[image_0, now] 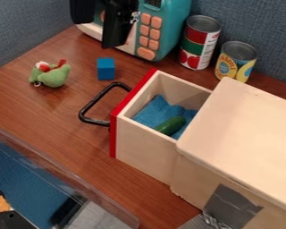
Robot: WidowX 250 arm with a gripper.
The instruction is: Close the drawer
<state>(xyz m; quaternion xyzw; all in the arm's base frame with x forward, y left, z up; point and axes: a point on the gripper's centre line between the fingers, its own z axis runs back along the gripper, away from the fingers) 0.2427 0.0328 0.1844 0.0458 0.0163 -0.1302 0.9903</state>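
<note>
Claw (98, 33): at the top left, its fingers are apart and hold nothing.
Behind claw: a toy microwave (173, 22).
Below claw: a blue cube (106, 69) on the desk (44, 109).
Drawer (142, 156): it is open, partly out of the wooden box (241, 129); the black handle (95, 100) points left.
Inside drawer: a blue cloth (153, 112) and a green vegetable (169, 126).

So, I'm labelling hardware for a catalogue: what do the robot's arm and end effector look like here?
The end effector is plain black, with two broad, flat, straight-edged fingers. A small silvery-white patch shows at the edge of the larger-looking one. I can't judge the arm's shape from this.
</note>
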